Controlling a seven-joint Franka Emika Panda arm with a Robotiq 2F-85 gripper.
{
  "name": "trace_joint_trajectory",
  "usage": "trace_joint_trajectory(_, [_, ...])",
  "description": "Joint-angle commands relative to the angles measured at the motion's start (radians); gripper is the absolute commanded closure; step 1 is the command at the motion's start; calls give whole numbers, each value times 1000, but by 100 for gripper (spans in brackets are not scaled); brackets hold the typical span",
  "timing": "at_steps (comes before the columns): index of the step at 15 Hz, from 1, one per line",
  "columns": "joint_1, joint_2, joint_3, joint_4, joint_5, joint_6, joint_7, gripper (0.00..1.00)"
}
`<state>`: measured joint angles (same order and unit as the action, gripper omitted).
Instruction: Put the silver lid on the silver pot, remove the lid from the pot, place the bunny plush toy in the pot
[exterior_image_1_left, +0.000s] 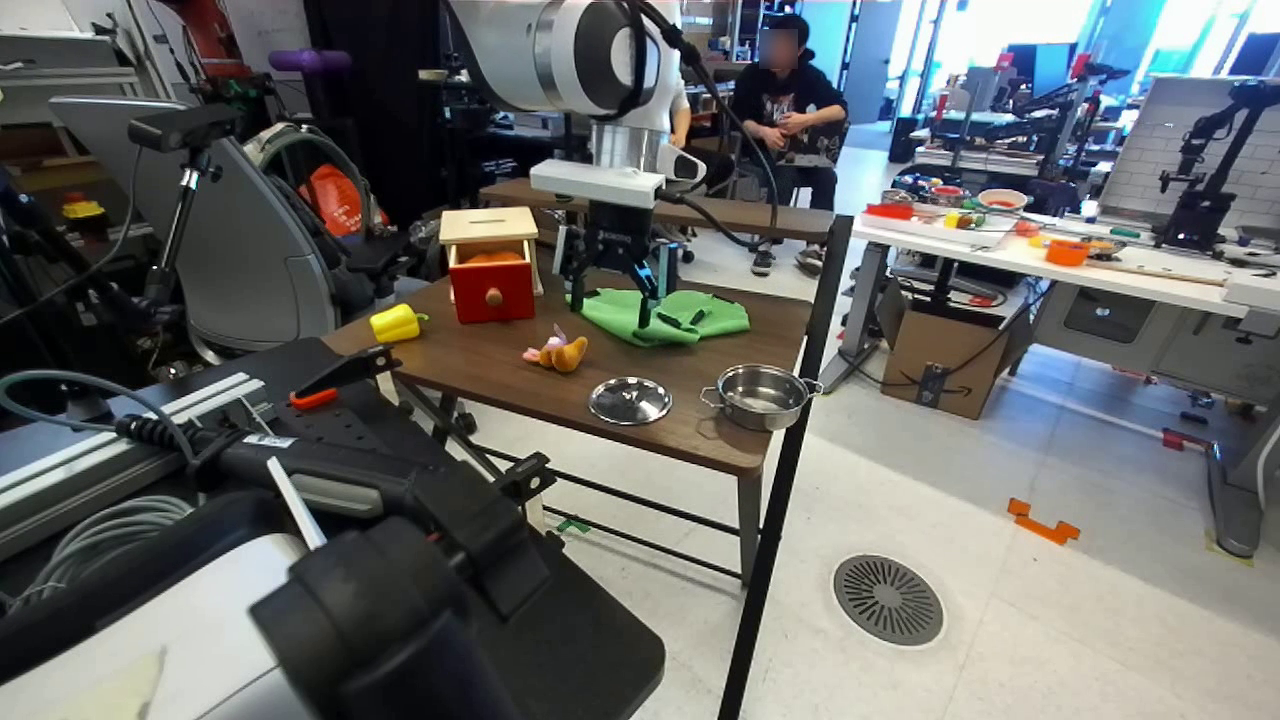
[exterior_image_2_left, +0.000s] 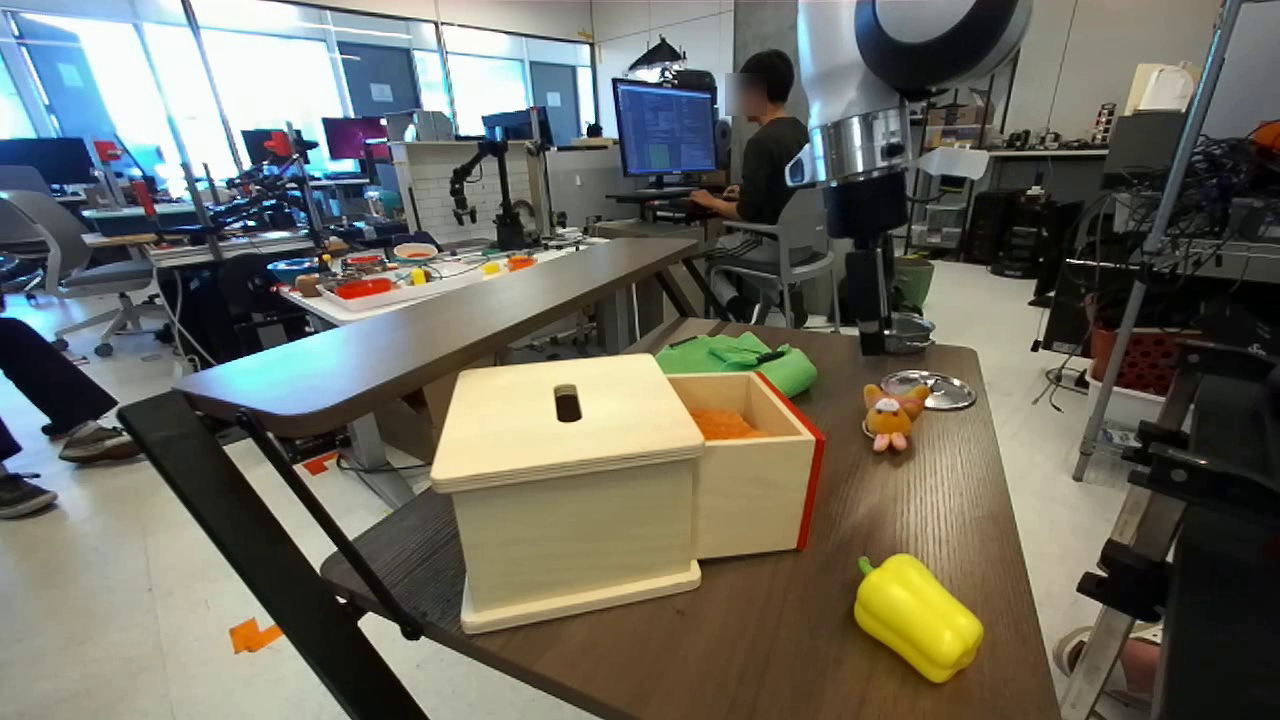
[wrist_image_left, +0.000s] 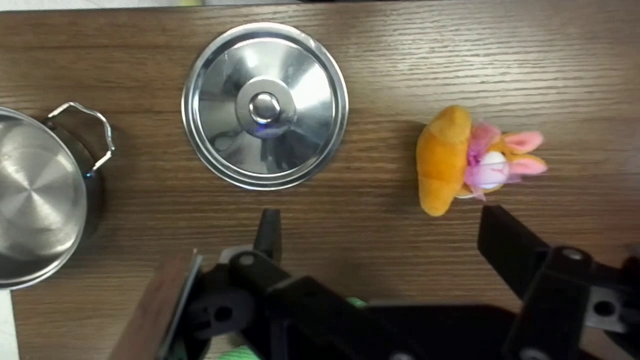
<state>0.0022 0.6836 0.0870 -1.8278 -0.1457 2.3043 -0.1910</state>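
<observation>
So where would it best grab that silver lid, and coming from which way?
Probably by the round knob at the middle of the silver lid, lowering the open gripper from straight above: the lid lies flat on the table, knob up, its low rim offering little to pinch.

On the worktop (exterior_image_1_left: 480, 370), as seen in an exterior view, the lid (exterior_image_1_left: 630, 401) lies with the pot (exterior_image_1_left: 758, 408) to its right and the bunny plush toy (exterior_image_1_left: 562, 354) to its left, slightly behind. The cloth (exterior_image_1_left: 620, 317) spreads behind the lid; well to the lid's left and behind sit the drawer box (exterior_image_1_left: 475, 302) and the bell pepper (exterior_image_1_left: 396, 323).
</observation>
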Motion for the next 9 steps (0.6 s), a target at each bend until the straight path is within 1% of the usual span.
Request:
trace_joint_trajectory(1, [5, -1, 24, -8, 26, -18, -55, 0])
trace_joint_trajectory(9, [25, 27, 30, -24, 14, -35, -74, 0])
